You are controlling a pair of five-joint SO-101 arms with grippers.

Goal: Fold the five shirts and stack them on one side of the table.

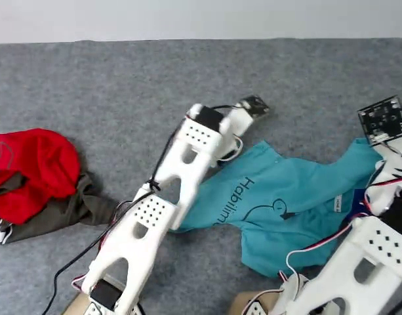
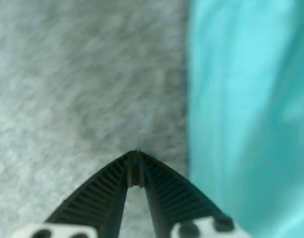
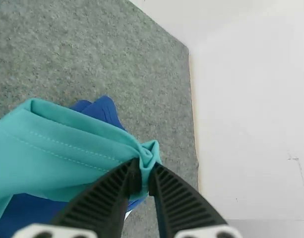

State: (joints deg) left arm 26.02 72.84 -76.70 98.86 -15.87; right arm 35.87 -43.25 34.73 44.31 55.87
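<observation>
A: Where's the teal shirt (image 1: 286, 197)?
B: Spread over the right half of the table (image 1: 122, 85). The right gripper (image 3: 141, 171) pinches a fold of it near the right edge.
A: And the left gripper (image 2: 137, 161)?
B: Pressed together over bare table, just beside the shirt's edge. A red shirt (image 1: 30, 170) lies bunched at the left edge.

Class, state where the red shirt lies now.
The red shirt lies at the high view's left edge, bunched on an olive shirt, apart from the teal shirt.

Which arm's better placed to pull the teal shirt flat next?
Right, probably: the right gripper is shut on an edge of the teal shirt. The left gripper is shut empty over the grey mat beside it.
</observation>
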